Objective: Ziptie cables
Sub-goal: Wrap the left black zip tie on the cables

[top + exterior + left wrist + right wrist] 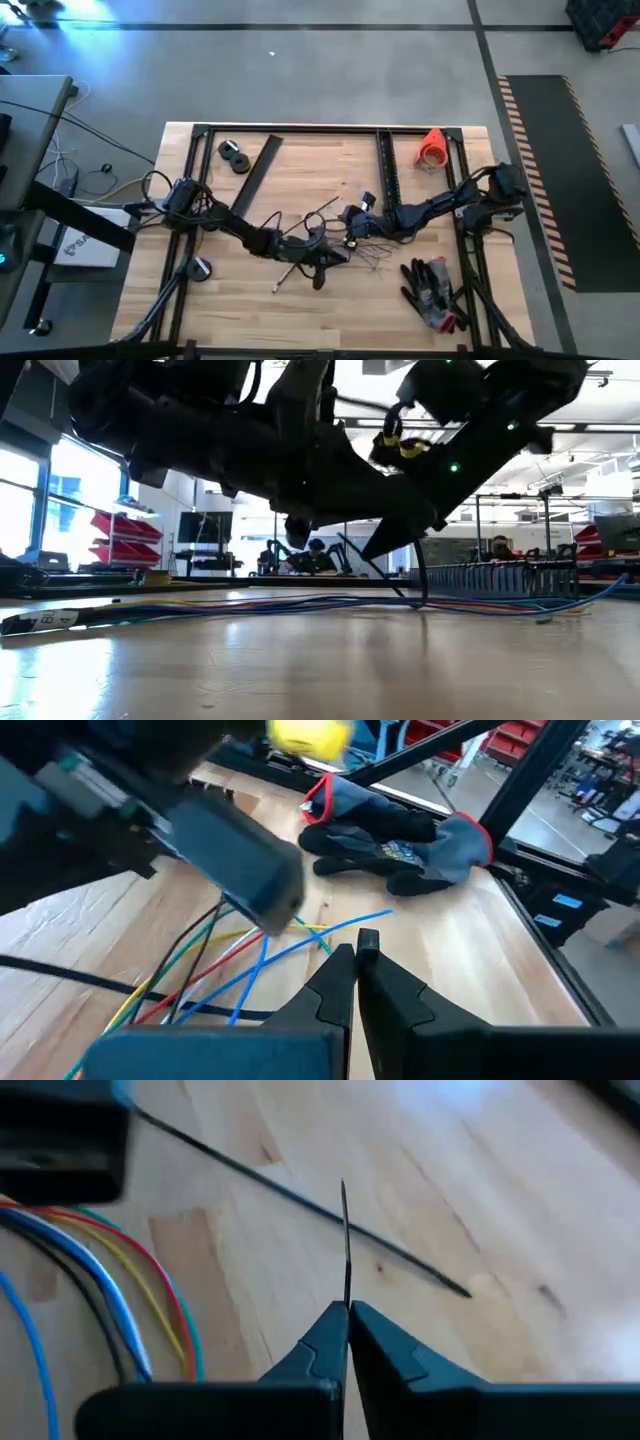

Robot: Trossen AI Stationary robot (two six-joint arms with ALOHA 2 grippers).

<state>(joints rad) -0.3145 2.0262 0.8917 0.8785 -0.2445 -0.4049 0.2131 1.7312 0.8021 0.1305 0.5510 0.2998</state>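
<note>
High view: both arms meet mid-tabletop (230,320) over the cables (330,235), which lie loosely fanned; gloves (432,288) sit near the right edge.

Low view: the cables (300,603) rest flat, spread along the wood, an open ziptie loop around them.

Left wrist view: the left gripper (355,952) has fingers pressed together, holding the ziptie's head end.

Right wrist view: the right gripper (347,1312) pinches a thin black ziptie (344,1240), upright.

Bundling looks begun; threading and cinching remain.

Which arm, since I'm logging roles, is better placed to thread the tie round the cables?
Probably right: the right claw is shut on a thin black strip beside the cables; the left claw is shut too, on the ziptie's head end.
</note>
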